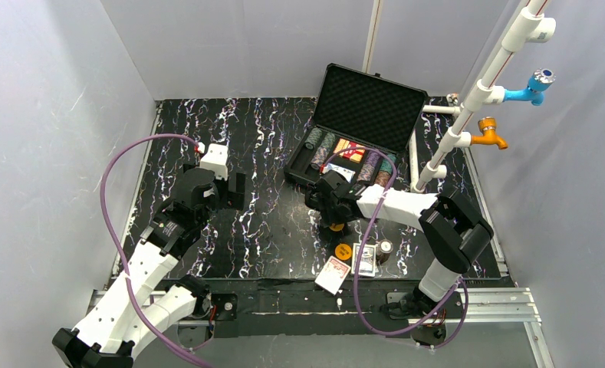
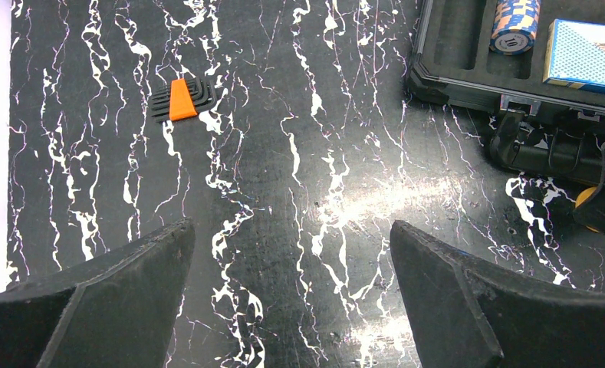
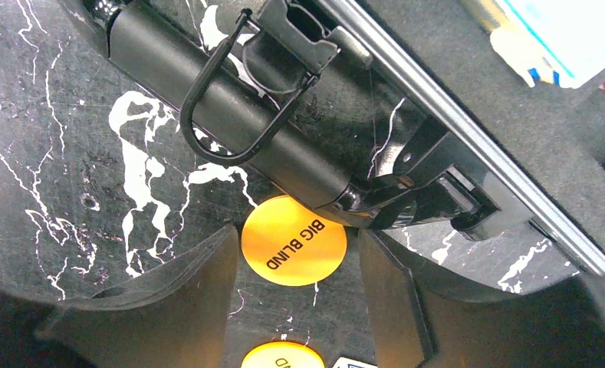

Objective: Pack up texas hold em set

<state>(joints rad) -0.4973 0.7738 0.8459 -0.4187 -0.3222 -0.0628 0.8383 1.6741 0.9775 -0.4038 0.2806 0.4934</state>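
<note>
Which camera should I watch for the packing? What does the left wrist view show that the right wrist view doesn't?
Only the left wrist view: an orange-handled hex key set on the tabletop, a blue-and-orange chip stack and a blue card deck inside the case, and the wide-open left gripper. Clearly only in the right wrist view: the orange BIG BLIND disc lying between the right gripper fingers, and a second orange disc at the bottom edge. Both: the black case's front edge with its handle, and the marbled tabletop.

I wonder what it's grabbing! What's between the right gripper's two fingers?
The orange BIG BLIND disc lies flat between the fingers of the right gripper; the right wrist view shows it.
</note>
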